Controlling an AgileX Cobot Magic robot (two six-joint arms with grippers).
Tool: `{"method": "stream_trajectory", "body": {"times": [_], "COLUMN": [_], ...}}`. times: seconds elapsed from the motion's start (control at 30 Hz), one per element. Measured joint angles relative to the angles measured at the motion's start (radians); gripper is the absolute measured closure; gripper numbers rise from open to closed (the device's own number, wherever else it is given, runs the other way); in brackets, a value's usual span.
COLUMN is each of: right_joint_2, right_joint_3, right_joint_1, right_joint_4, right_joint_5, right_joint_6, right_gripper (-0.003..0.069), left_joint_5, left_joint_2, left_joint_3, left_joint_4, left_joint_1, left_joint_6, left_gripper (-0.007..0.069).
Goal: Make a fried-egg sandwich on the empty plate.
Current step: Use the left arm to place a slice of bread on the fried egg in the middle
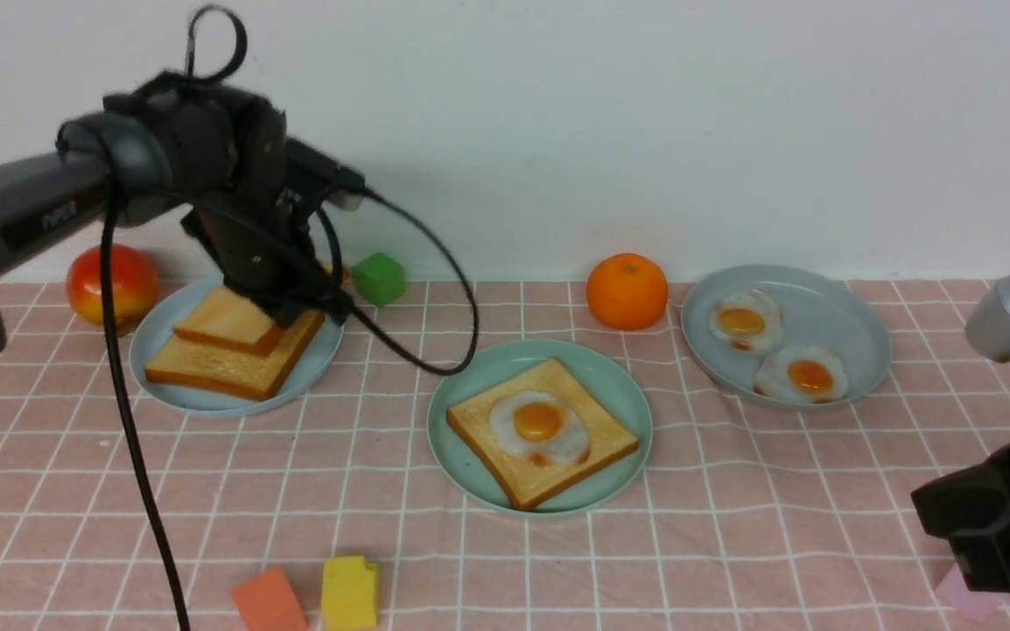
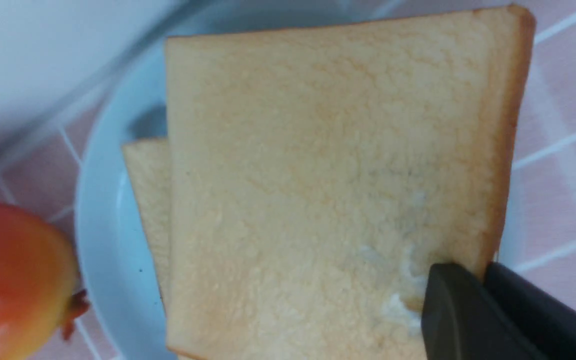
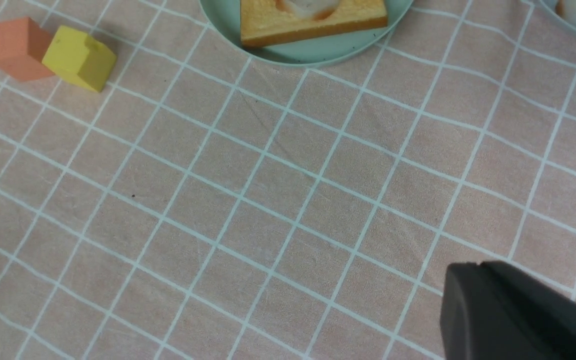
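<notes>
**A:** Where do we have the left arm?

**B:** Stretched out over the pale blue plate [image 1: 207,399] at the back left, wrist bent steeply down. Our left gripper [image 1: 303,311] is pinched narrow on the near-right corner of the top toast slice [image 1: 224,320]. We can't tell if that slice is clear of the lower slice [image 1: 224,368].

**A:** And the right arm?

**B:** Low at the front right. Our right gripper [image 3: 463,300] hangs over bare cloth with its jaws together and nothing in them. A pink block [image 1: 965,600] sits just beside it.

**A:** Where's the sandwich?

**B:** On the mint-green plate [image 1: 619,386] in the middle we see one base toast slice [image 1: 593,438] with a fried egg [image 1: 540,421] on top.

**A:** What room do we have?

**B:** Open cloth lies between the two plates. The green cube [image 1: 379,279] stands close behind the left gripper, and our cable [image 1: 461,298] loops down near the mint-green plate's far rim. The orange block [image 1: 268,600] and yellow block [image 1: 349,592] stand close together at the front edge. The orange [image 1: 626,291] and the grey-blue plate [image 1: 856,333] stand to the right.
</notes>
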State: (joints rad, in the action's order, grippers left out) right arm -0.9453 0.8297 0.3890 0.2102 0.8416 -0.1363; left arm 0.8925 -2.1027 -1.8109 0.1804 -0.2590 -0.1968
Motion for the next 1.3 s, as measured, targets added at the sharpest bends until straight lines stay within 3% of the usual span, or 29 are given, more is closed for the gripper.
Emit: {"method": "stream_trajectory", "body": {"times": [0.1,0.3,0.5,1.1,1.3], "right_joint_2": [0.017,0.078,0.127,0.132,0.132], "right_joint_3": [0.0,0.0,-0.007,-0.018,-0.018], "right_joint_1": [0.0,0.0,0.0,0.0,0.0], "right_joint_4": [-0.005,-0.031,-0.049,-0.05,-0.05], "right_joint_5": [0.009,0.022,0.041,0.044,0.041], "right_joint_6": [0.0,0.0,0.001,0.001,0.001], "right_gripper": [0.061,0.061,0.061,0.061,0.0608], "left_joint_5": [0.025,0.042,-0.009,-0.086,-0.085], "left_joint_2": [0.07,0.119,0.077,-0.017,-0.017], "left_joint_3": [0.001,0.073,0.126,0.127,0.127], "left_joint_4": [0.005,0.0,0.002,0.017,0.009], "left_joint_1": [-0.071,-0.307,-0.44,-0.46,-0.46], "left_joint_6": [0.048,0.065,0.046,0.046,0.046], "left_gripper": [0.0619,0.0619,0.0619,0.0599,0.0434]}}
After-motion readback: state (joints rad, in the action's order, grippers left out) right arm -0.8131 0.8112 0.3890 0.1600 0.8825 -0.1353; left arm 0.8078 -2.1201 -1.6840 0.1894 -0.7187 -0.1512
